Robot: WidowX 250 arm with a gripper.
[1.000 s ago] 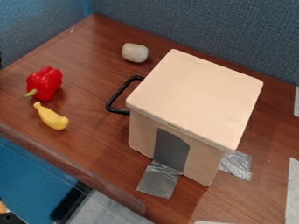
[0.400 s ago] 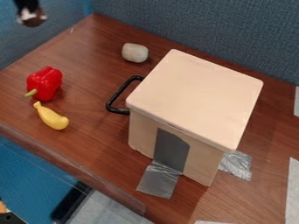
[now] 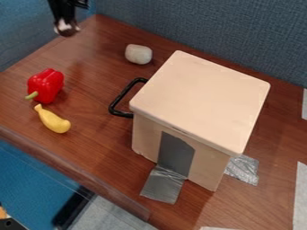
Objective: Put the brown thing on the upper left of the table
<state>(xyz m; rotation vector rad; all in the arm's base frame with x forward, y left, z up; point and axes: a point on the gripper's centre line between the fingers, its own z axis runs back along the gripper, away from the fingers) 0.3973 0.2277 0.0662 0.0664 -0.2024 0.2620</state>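
Note:
My black gripper (image 3: pixel 66 28) hangs in the upper left of the camera view, in front of the blue partition and over the table's far left corner. It is shut on a small brown thing (image 3: pixel 71 32), which shows at its lower tip with a whitish patch beside it. The brown thing is held up off the table (image 3: pixel 90 45); much of it is hidden by the gripper.
A whitish rounded block (image 3: pixel 138 54) lies near the back edge. A red pepper (image 3: pixel 46 85) and a yellow toy (image 3: pixel 53 119) lie at the left. The big beige box (image 3: pixel 201 101) with a black handle (image 3: pixel 123 99) stands at centre right, taped down.
The gripper, out of sight at first, has come in at the upper left with the brown thing, then moved right and slightly down. The objects on the table have stayed still.

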